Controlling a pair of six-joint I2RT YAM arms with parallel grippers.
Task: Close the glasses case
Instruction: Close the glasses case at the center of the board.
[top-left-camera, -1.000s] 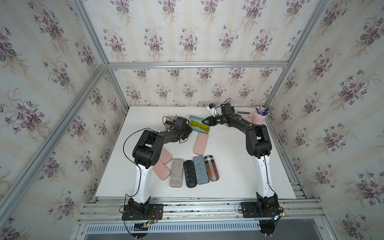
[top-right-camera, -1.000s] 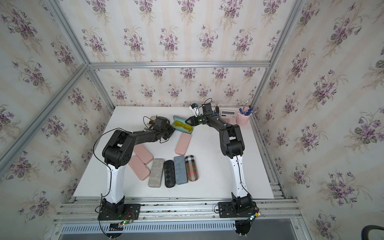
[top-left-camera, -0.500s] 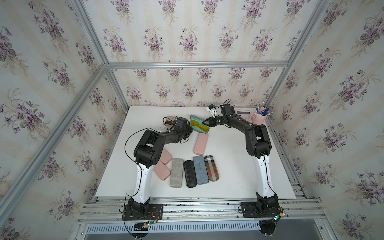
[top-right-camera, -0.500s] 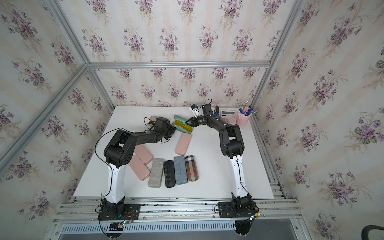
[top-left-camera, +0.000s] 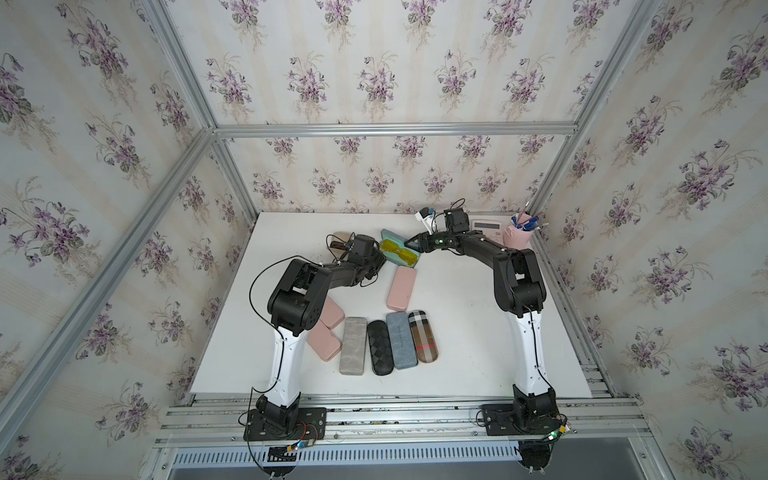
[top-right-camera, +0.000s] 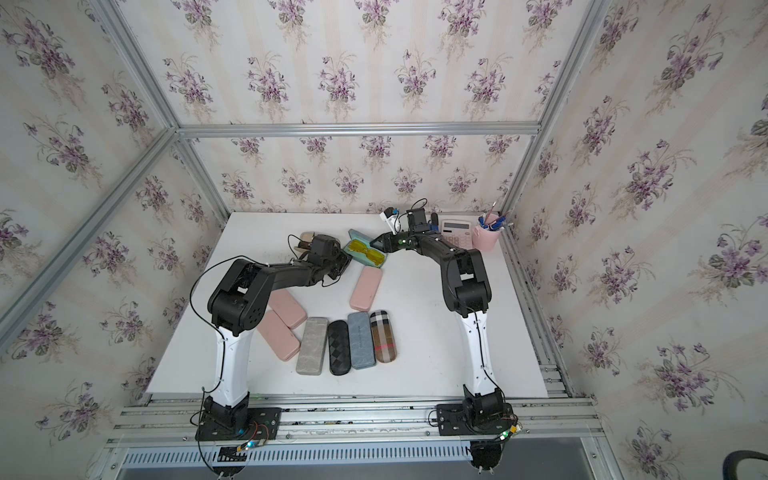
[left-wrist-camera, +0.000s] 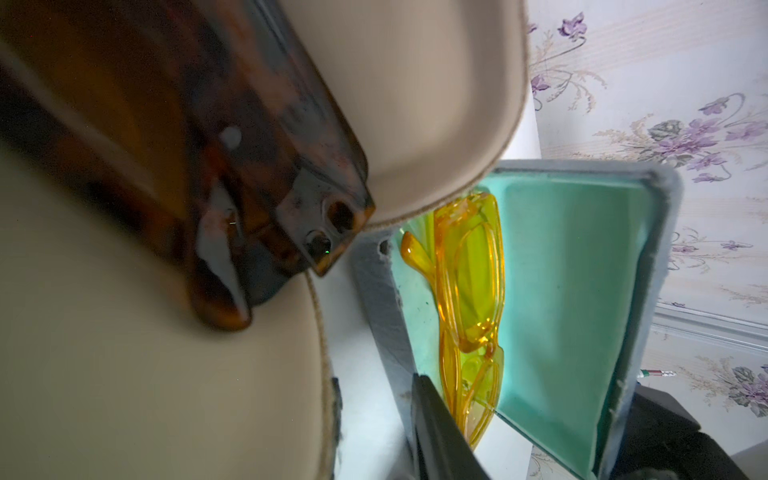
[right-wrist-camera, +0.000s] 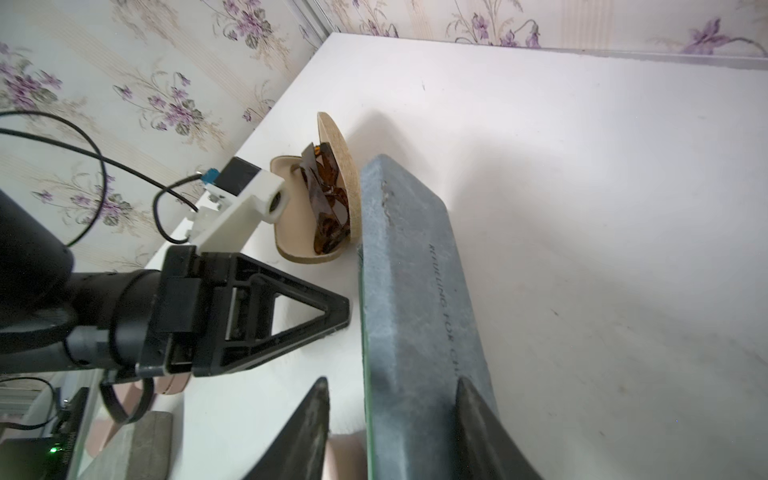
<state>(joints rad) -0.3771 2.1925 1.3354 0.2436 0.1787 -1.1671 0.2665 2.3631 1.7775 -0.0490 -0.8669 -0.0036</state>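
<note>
The glasses case (top-left-camera: 392, 237) (top-right-camera: 357, 237) lies open at the back of the table, grey outside and teal inside (left-wrist-camera: 573, 291). Yellow glasses (top-left-camera: 400, 254) (top-right-camera: 365, 252) (left-wrist-camera: 469, 291) rest in it. Its lid (right-wrist-camera: 415, 291) stands on edge. My right gripper (top-left-camera: 409, 241) (top-right-camera: 374, 241) (right-wrist-camera: 390, 380) is open and straddles the lid at the case's right end; one finger (right-wrist-camera: 478, 419) touches the lid's outer face, while a gap separates the lid from the other. At the case's left end my left gripper (top-left-camera: 380, 262) (top-right-camera: 347, 259) (left-wrist-camera: 376, 382) (right-wrist-camera: 347, 309) stands narrowly open, one finger (left-wrist-camera: 440, 436) against the base's end.
A beige case (top-left-camera: 340, 239) (right-wrist-camera: 291, 232) with tortoiseshell glasses (left-wrist-camera: 249, 187) lies open just left of the left gripper. A pink case (top-left-camera: 401, 289) lies behind a row of several closed cases (top-left-camera: 380, 347) at the table's middle. A calculator (top-left-camera: 484, 226) and a pink pen cup (top-left-camera: 517, 237) stand back right.
My right gripper has edged slightly right along the lid. The left arm and the case stay where they were.
</note>
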